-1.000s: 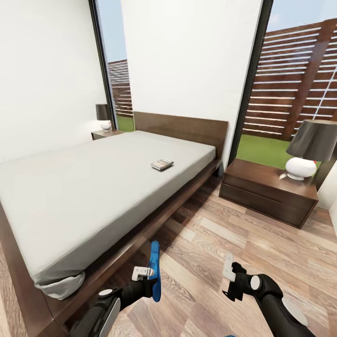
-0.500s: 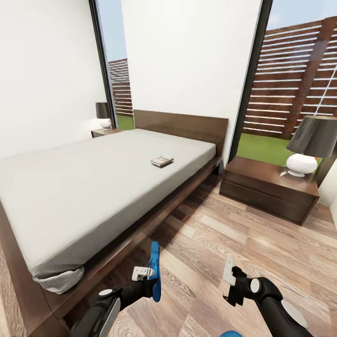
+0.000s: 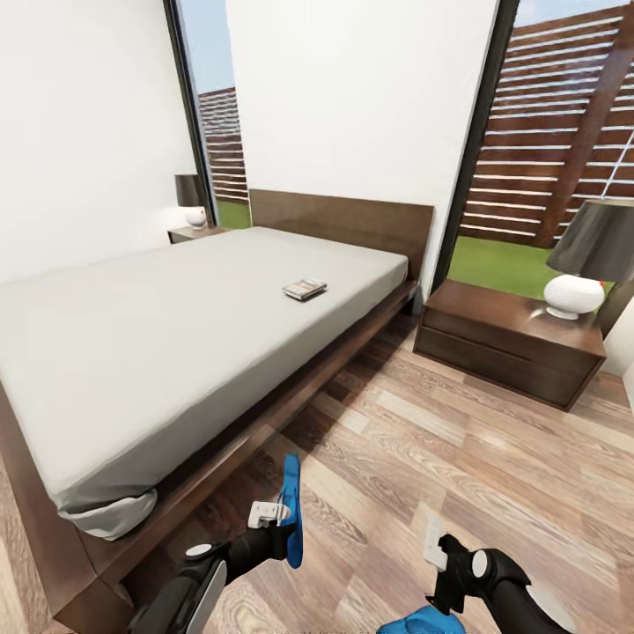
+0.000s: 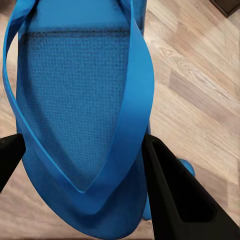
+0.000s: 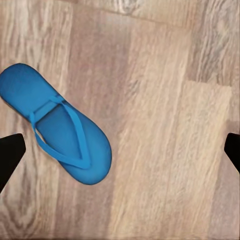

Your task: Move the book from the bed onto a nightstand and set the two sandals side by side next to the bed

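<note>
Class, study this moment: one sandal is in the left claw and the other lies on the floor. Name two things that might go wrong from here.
1. The left claw grips the held sandal on edge; released like that, it may tip over or land crooked.
2. The second sandal lies flat beneath the open right claw, apart from the bed, so the pair might end up misaligned.

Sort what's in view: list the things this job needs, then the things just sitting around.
Job: book; bed; near nightstand; far nightstand; sandal held in left gripper; sandal on floor.

Just there: two lamps; window.
</note>
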You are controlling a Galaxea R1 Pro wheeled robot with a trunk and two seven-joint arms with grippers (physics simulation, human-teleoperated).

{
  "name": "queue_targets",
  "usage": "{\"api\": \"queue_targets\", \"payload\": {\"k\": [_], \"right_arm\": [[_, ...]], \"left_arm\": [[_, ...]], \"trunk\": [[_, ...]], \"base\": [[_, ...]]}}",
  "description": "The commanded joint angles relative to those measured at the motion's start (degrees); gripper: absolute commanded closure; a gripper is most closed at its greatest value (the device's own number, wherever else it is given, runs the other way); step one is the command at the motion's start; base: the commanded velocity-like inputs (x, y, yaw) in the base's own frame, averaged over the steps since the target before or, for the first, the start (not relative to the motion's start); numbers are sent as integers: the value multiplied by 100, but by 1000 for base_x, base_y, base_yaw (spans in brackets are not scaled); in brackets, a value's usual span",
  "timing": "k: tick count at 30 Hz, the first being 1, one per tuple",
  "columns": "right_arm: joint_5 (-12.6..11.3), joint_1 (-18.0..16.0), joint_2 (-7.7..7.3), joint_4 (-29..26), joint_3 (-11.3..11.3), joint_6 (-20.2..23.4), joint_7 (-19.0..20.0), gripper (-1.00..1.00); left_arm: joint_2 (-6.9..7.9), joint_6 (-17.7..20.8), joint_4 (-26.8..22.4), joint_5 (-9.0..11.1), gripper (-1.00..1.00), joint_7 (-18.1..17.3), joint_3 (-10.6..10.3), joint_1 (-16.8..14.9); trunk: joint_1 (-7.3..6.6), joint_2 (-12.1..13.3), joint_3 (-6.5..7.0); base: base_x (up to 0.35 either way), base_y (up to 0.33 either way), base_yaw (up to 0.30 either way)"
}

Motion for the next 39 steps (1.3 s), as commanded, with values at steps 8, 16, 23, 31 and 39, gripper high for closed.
{"api": "queue_targets", "payload": {"k": [8,16,23,31,39], "right_arm": [[24,-2,0,370,-6,4,-583,-100],[100,-2,0,394,-10,3,-644,-100],[615,-2,0,394,-23,12,-654,-100],[652,-2,-16,394,-28,12,-655,-100],[656,-2,-6,384,-28,22,-662,-100]], "left_arm": [[0,50,-5,58,100,-4,-2,-2],[0,49,-5,58,100,-4,-2,-2],[0,47,-7,58,100,-4,-2,-2],[0,48,-7,58,100,-4,-2,-2],[0,47,-7,58,100,-4,3,-2]], "trunk": [[19,-13,-183],[40,-24,-360],[58,-33,-515],[78,-44,-693],[99,-55,-870]], "base": [[0,0,0],[0,0,0],[0,0,0],[0,0,0],[0,0,0]]}}
